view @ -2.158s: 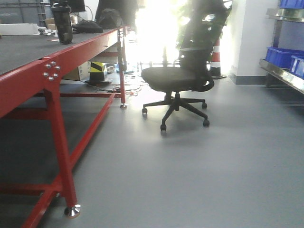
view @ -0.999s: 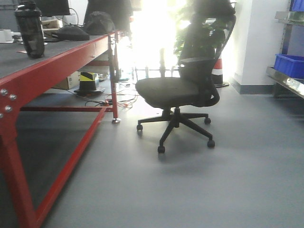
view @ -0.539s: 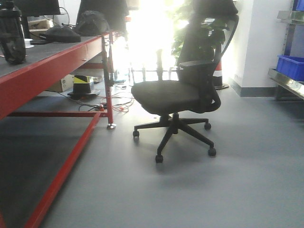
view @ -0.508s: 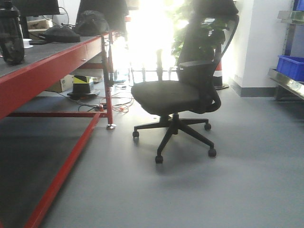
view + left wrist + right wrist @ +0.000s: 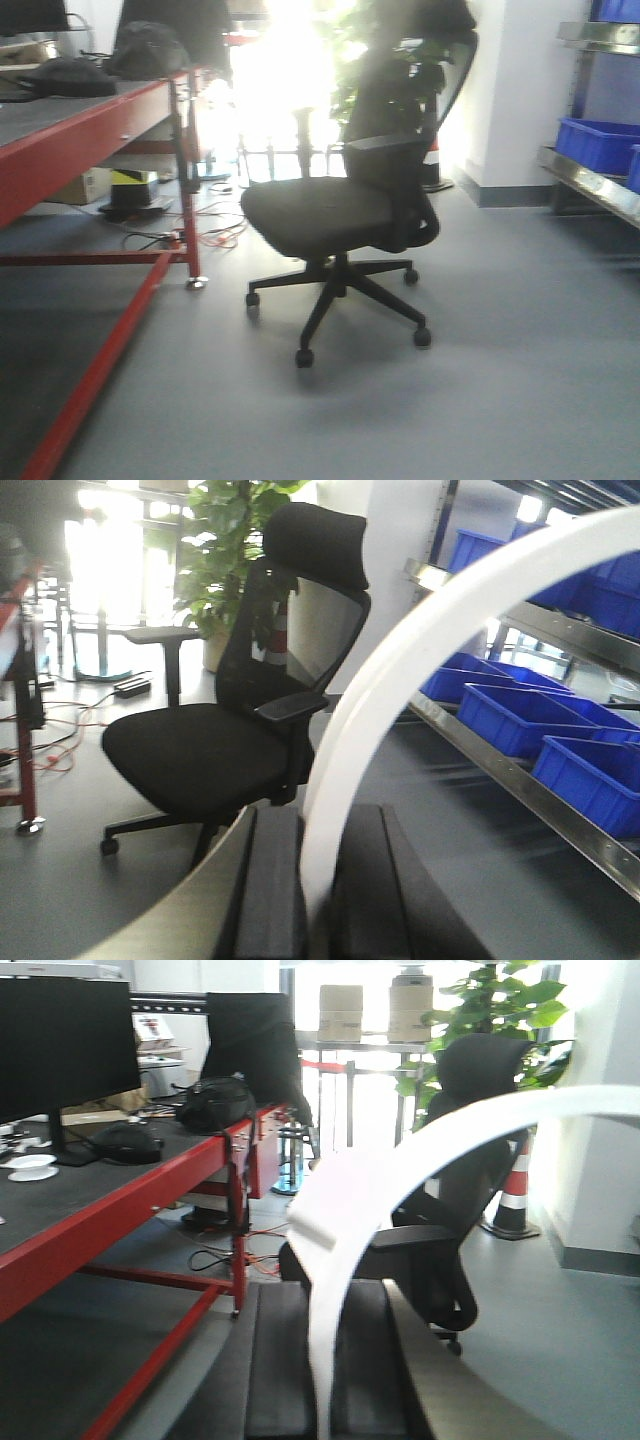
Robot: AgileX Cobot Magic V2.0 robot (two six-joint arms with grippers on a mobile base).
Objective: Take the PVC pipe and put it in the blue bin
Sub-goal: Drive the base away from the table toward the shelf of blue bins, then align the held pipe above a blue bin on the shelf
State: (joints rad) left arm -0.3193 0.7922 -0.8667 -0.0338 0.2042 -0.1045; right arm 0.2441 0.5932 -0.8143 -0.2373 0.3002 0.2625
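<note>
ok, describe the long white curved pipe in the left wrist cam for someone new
On the right of the left wrist view runs a steel shelf lined with blue plastic bins. In front of it, black fingers of the left gripper stand at the bottom edge, clamped on the long white curved PVC pipe. It is the only white arc, sweeping up and right across the bins.

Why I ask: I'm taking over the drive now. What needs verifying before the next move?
1. Left gripper shut on the white curved PVC pipe: ok.
2. Right gripper shut on pipe: ok; whether it is the same pipe, cannot tell.
3. Way ahead free: not ok, black office chair stands mid-floor.
4. Blue plastic bins in sight on the metal shelf, right: ok.
5. Clear of the red-framed table, left: ok.
6. Bin space for the pipe: cannot tell.
</note>
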